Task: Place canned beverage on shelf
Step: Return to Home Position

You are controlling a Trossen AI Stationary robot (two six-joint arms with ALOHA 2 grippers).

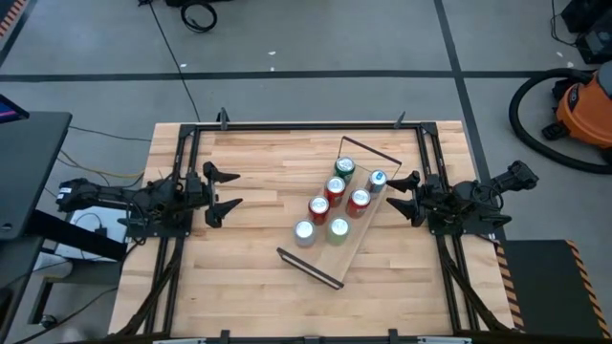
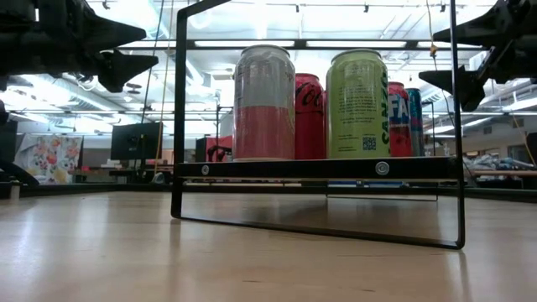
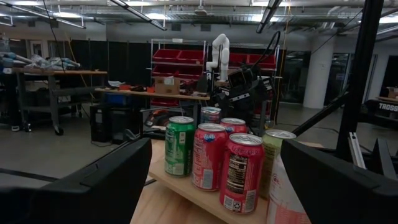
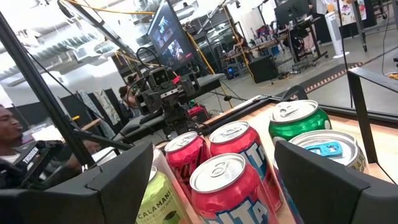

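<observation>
The shelf point(image 1: 356, 229), a light-wood plank with black wire frames at both short ends, stands slantwise on the table's middle right. Several cans stand upright on it: a green one point(image 1: 344, 168), red ones point(image 1: 335, 187), a blue-topped one point(image 1: 378, 179), a pale one point(image 1: 304, 232) and a light-green one point(image 1: 338, 228). My left gripper point(image 1: 226, 189) is open and empty at the table's left, pointing toward the cans. My right gripper point(image 1: 402, 194) is open and empty just right of the shelf, near the blue-topped can point(image 4: 323, 149).
Black frame rails point(image 1: 306, 124) run along the table's far edge and both sides. Bare wood lies between my left gripper and the shelf and along the near edge. A person point(image 4: 12, 140) shows beyond the table in the right wrist view. An orange vacuum point(image 1: 583, 110) stands on the floor at the far right.
</observation>
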